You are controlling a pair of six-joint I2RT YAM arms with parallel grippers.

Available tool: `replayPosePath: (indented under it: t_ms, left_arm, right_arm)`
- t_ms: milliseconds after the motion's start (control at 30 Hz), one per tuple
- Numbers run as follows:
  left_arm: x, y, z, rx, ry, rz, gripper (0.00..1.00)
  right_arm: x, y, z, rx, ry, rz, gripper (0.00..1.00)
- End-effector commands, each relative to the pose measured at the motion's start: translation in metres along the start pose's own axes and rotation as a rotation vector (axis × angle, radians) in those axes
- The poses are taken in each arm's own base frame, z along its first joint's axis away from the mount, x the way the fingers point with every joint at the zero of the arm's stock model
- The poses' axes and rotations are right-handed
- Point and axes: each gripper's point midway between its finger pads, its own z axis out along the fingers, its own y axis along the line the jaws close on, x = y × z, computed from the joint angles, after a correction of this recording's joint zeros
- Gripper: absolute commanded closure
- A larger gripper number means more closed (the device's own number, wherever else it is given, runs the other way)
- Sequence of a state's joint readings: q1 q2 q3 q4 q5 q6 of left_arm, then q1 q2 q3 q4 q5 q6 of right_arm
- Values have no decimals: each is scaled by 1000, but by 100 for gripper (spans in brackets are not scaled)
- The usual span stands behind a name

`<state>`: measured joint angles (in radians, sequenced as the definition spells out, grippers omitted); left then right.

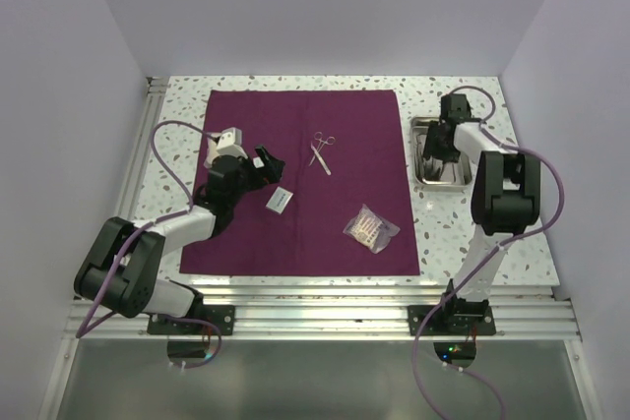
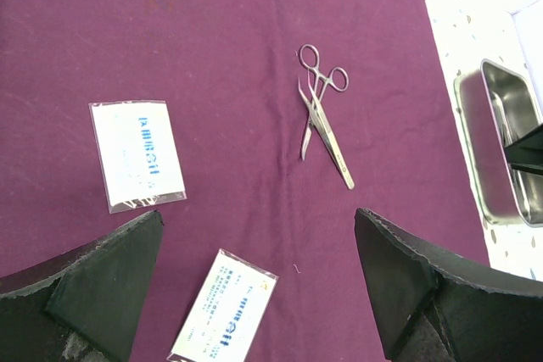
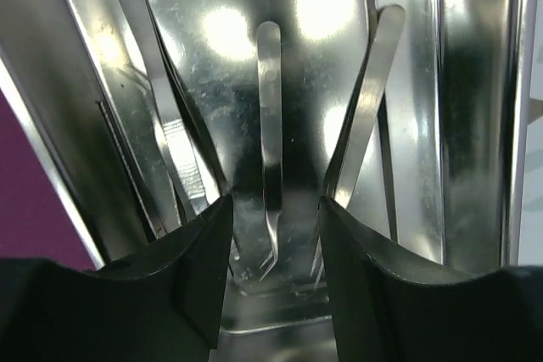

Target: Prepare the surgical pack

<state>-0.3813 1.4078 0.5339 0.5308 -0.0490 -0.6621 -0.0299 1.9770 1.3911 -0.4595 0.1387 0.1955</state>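
The surgical pack is a plum-maroon drape (image 1: 305, 233) spread flat on the table. On it lie steel forceps and tweezers (image 1: 321, 152) (image 2: 321, 116), two white packets (image 2: 137, 155) (image 2: 225, 307) and a clear bag (image 1: 371, 228). My left gripper (image 1: 264, 159) (image 2: 259, 218) hovers over the drape's left half, wide open and holding nothing. My right gripper (image 1: 440, 142) (image 3: 273, 205) reaches down into the steel tray (image 1: 425, 176). Its jaws stand apart on either side of a slim steel tweezers (image 3: 268, 108), with a gap on both sides.
The steel tray (image 2: 496, 201) (image 3: 76, 125) sits just right of the drape, and more shiny instrument blades (image 3: 161, 125) (image 3: 373, 82) show inside it, partly as reflections. White walls close in the speckled table (image 1: 453, 233) on three sides.
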Motion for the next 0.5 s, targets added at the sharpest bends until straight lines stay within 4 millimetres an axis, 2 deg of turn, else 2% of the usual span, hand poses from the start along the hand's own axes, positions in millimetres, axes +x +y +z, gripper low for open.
replayPosePath:
  t_ms: [0, 67, 100, 133, 167, 233, 267, 333, 367, 433, 467]
  left_arm:
    - [-20, -13, 0, 35, -61, 26, 1]
    - [-22, -13, -1, 34, -67, 29, 1]
    - [-21, -12, -1, 32, -65, 30, 1]
    - [-21, -13, -1, 33, -64, 30, 1]
    - [-21, -13, 0, 33, -64, 30, 1]
    - [-19, -13, 1, 33, -59, 34, 1]
    - [-20, -12, 1, 32, -59, 35, 1]
    - [-20, -13, 1, 34, -60, 37, 1]
    - [-20, -13, 1, 34, -60, 37, 1]
    - [-18, -13, 1, 35, -54, 38, 1]
    - [-18, -13, 2, 38, -53, 36, 1]
  right_arm:
    - [-30, 11, -48, -50, -142, 13, 49]
    - [-30, 35, -65, -63, -190, -49, 47]
    - [-36, 42, -82, -74, -237, -62, 46]
    - [-38, 48, -90, -73, -266, -88, 45]
    - [-35, 69, -100, -111, -291, -130, 44]
    - [-35, 92, -118, -173, -333, -196, 42]
    - [-29, 118, -127, -243, -346, -246, 41]
    - [-23, 143, -133, -301, -354, -325, 40]
    - [-18, 167, -141, -351, -364, -377, 40]
    - [-13, 187, -141, -378, -363, -447, 41]
    - [-7, 208, -139, -414, -346, -488, 42]
